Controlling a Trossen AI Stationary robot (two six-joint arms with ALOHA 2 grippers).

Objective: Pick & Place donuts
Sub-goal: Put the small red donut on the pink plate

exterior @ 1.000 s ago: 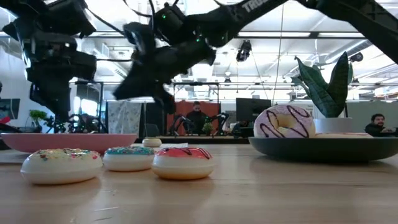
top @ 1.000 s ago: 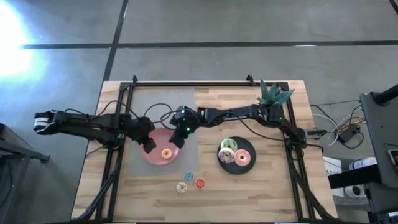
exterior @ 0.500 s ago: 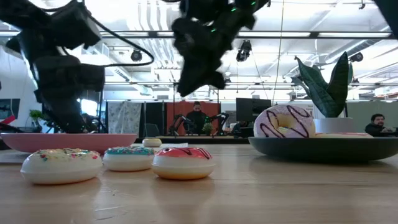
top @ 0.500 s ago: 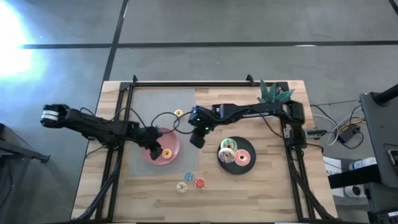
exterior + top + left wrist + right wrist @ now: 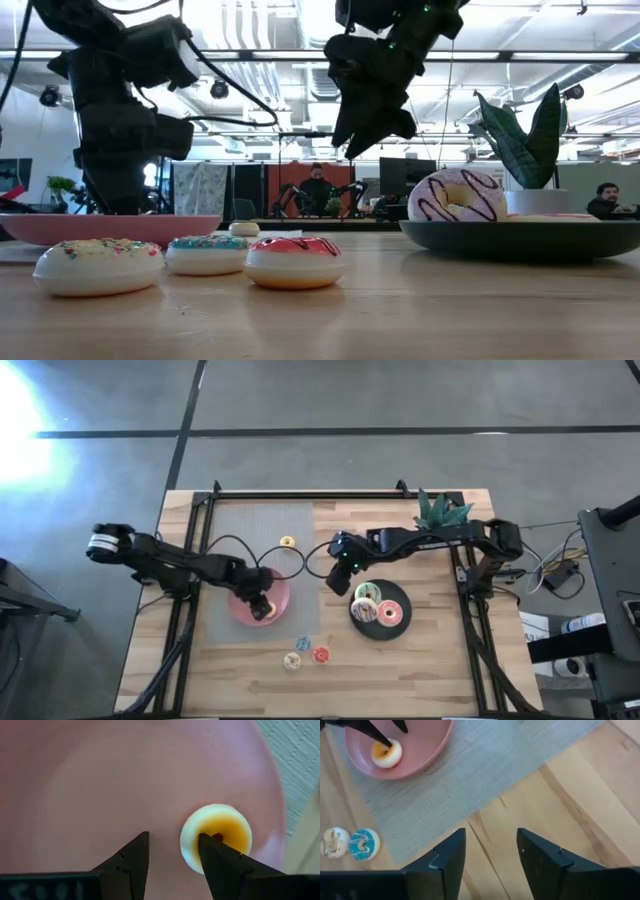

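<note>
On the pink plate (image 5: 278, 593) lies the orange donut (image 5: 267, 606); left tool (image 5: 172, 857) spread, one finger touching its rim, not gripping. Right tool (image 5: 490, 855) spread, holding nothing, above table (image 5: 580, 800) beside grey mat (image 5: 485, 775).

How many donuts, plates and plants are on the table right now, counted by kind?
Large iced donuts: 3, all on the black plate
Small donuts: 5, one on the pink plate, one on the grey mat, three on bare wood
Plates: 2
Potted plant: 1
Total: 11
</note>
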